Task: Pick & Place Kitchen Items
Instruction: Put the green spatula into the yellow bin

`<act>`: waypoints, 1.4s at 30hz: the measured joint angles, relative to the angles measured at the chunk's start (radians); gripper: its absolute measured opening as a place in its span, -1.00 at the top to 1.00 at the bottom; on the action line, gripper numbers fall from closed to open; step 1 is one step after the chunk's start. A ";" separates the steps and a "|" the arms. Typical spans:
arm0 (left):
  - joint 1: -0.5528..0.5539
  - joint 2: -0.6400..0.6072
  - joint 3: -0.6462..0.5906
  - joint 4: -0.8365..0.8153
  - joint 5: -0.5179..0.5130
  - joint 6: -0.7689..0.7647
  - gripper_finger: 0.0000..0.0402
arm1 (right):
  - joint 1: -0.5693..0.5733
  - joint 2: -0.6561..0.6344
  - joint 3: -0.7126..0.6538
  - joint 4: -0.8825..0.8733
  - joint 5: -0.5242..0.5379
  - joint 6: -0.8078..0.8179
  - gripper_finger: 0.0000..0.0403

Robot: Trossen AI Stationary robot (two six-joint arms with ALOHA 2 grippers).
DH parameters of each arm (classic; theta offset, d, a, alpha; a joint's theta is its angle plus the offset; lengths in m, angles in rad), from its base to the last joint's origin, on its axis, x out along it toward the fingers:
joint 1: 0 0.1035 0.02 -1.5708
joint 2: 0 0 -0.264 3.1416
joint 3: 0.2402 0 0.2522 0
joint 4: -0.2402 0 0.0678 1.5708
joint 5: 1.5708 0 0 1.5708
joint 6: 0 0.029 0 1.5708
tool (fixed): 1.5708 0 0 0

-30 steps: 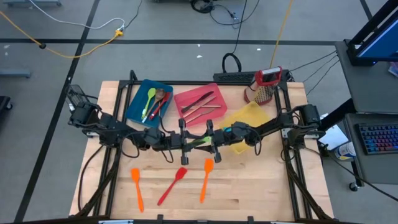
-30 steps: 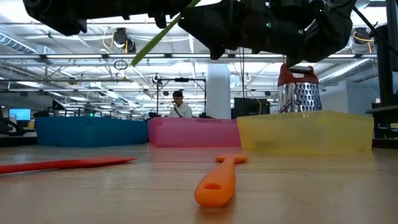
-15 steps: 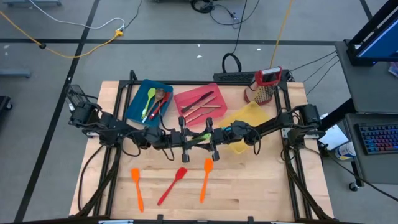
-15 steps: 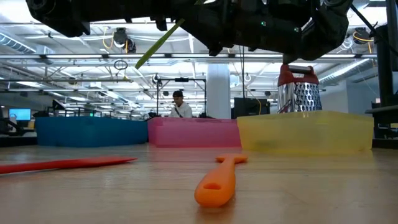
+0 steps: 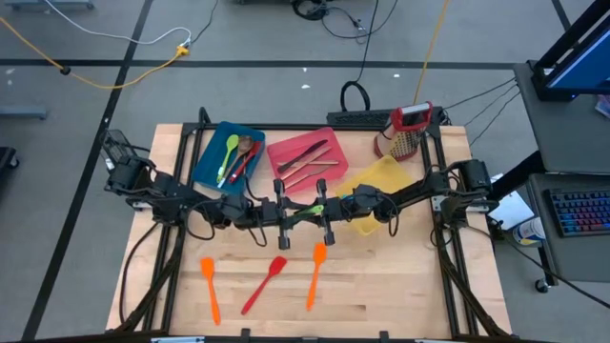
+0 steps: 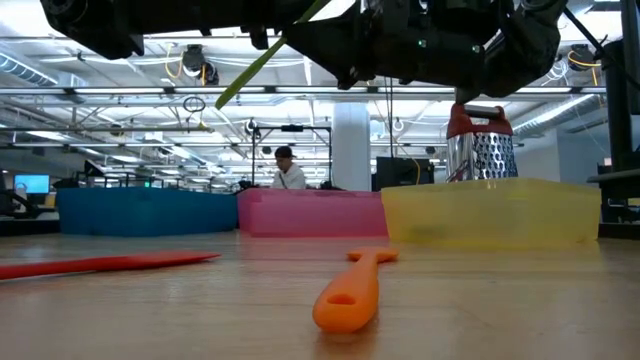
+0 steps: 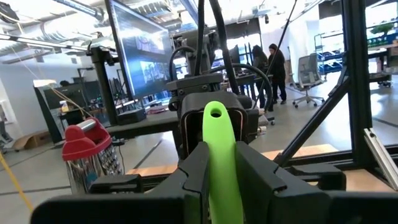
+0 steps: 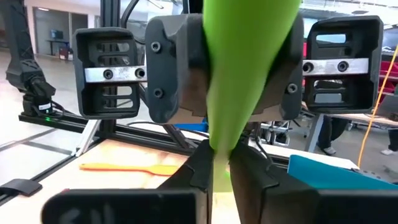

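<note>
Green spatula (image 5: 307,211) hangs above the table (image 5: 381,286), clamped at one end by the left tool (image 5: 284,215) and at the other by the right tool (image 5: 322,213).

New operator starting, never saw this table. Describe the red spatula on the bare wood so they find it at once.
Start at the wooden table's front edge, farthest from the bins. Three spatulas lie there in a row. The red spatula is the middle one, lying slanted between two orange spatulas.
</note>
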 joint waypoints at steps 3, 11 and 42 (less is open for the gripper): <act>0.000 0.000 0.000 -0.003 0.000 -0.031 0.71 | 0.000 0.000 0.000 -0.003 0.000 0.019 0.85; 0.000 0.000 0.000 -0.051 -0.001 -0.104 0.62 | 0.000 0.000 0.000 -0.041 -0.001 0.047 0.84; -0.009 0.000 0.001 -0.118 -0.175 -0.098 0.00 | 0.010 -0.384 -0.283 -0.302 0.206 0.134 0.83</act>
